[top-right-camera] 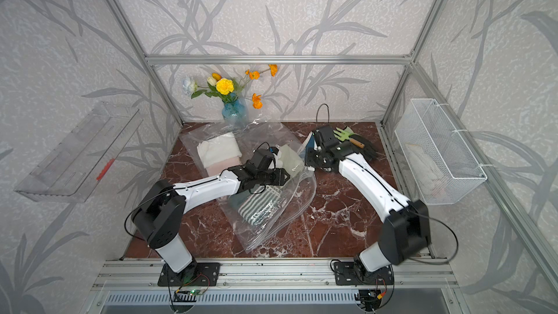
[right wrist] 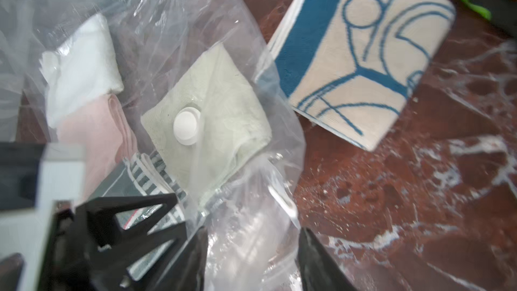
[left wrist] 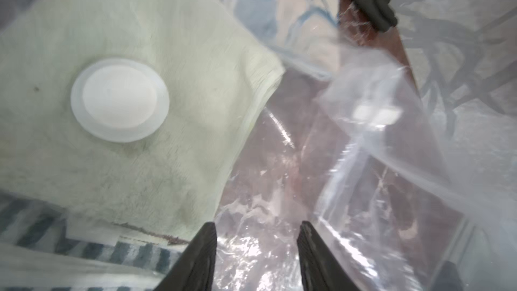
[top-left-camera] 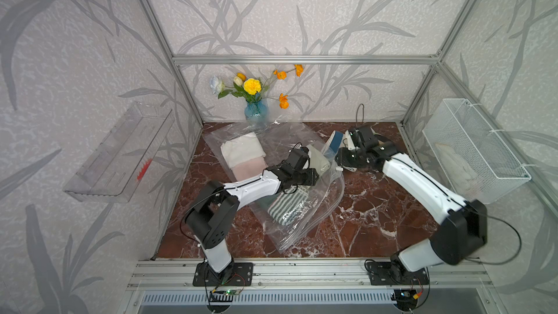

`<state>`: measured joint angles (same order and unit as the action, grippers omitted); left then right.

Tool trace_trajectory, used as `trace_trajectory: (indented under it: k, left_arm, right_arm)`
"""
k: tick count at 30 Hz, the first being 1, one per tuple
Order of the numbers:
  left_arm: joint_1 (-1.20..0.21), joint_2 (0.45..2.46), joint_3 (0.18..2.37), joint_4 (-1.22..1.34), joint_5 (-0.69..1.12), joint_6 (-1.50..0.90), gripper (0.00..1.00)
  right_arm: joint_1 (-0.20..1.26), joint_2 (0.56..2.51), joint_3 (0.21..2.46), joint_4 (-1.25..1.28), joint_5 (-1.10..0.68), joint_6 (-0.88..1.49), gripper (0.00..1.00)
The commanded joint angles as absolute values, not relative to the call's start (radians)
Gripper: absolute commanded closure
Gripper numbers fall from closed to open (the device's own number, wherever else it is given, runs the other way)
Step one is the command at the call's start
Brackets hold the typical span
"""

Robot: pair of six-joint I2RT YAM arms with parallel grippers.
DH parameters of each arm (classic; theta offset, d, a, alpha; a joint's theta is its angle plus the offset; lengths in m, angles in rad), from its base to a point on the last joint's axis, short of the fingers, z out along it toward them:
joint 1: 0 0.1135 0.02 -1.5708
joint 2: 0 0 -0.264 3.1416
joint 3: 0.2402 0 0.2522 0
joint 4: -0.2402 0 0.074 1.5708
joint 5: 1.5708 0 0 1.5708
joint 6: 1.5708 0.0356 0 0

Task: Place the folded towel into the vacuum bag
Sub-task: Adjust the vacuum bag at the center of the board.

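Several towels (top-left-camera: 241,149) are packed inside the vacuum bag (top-left-camera: 290,237); a blue-patterned towel (right wrist: 361,60) is seen just beside it. The left gripper (left wrist: 257,223) and right gripper (right wrist: 253,230) are held part-open, seemingly empty.

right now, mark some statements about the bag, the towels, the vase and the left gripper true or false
1. The blue-and-cream patterned folded towel is fully inside the clear crinkly plastic vacuum bag. False: it lies on the red marble tabletop, beside the bag.
2. The round white valve cap sits over the pale green folded towel. True.
3. A dark-and-white striped towel is in the bag. True.
4. The blue glass vase lies on its side. False: it stands upright by the back wall.
5. The left gripper is shut. False: its jaws stand apart.
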<state>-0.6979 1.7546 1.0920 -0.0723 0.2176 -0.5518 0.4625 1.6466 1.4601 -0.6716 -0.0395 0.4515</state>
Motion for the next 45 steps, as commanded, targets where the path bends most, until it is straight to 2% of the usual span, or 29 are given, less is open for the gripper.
trace_trajectory:
  k: [1,3,7,12,15,20,24,31,37,41,45]
  left_arm:
    - [-0.687,1.762,1.034,-0.019,0.190,-0.584,0.51]
    - [-0.676,1.747,0.975,-0.011,0.175,-0.595,0.52]
    - [-0.643,1.680,0.822,0.005,0.155,-0.629,0.52]
    - [-0.582,1.598,0.663,-0.033,0.136,-0.660,0.52]
    - [-0.547,1.548,0.629,-0.091,0.144,-0.672,0.52]
    - [-0.551,1.454,0.738,-0.251,0.203,-0.628,0.51]
    - [-0.562,1.431,0.847,-0.279,0.250,-0.601,0.51]
    - [-0.567,1.617,1.086,-0.234,0.315,-0.539,0.51]
    - [-0.566,1.755,1.236,-0.235,0.347,-0.519,0.51]
    - [-0.565,1.798,1.267,-0.229,0.341,-0.502,0.51]
    - [-0.565,1.883,1.264,-0.186,0.347,-0.535,0.52]
  right_arm:
    - [0.523,1.854,1.675,-0.702,-0.109,0.363,0.49]
    - [0.542,1.967,1.782,-0.739,-0.108,0.364,0.50]
    - [0.544,2.085,1.785,-0.700,-0.178,0.394,0.53]
    - [0.583,2.085,1.627,-0.642,-0.177,0.409,0.53]
    - [0.585,2.050,1.545,-0.625,-0.235,0.412,0.53]
    - [0.522,1.799,1.336,-0.589,-0.319,0.456,0.49]
    - [0.461,1.580,1.171,-0.647,-0.290,0.478,0.46]
    - [0.491,1.341,0.977,-0.705,-0.226,0.538,0.52]
    - [0.517,1.445,0.972,-0.584,-0.249,0.550,0.59]
    - [0.517,1.530,0.980,-0.513,-0.257,0.544,0.64]
    - [0.517,1.555,0.981,-0.446,-0.265,0.556,0.65]
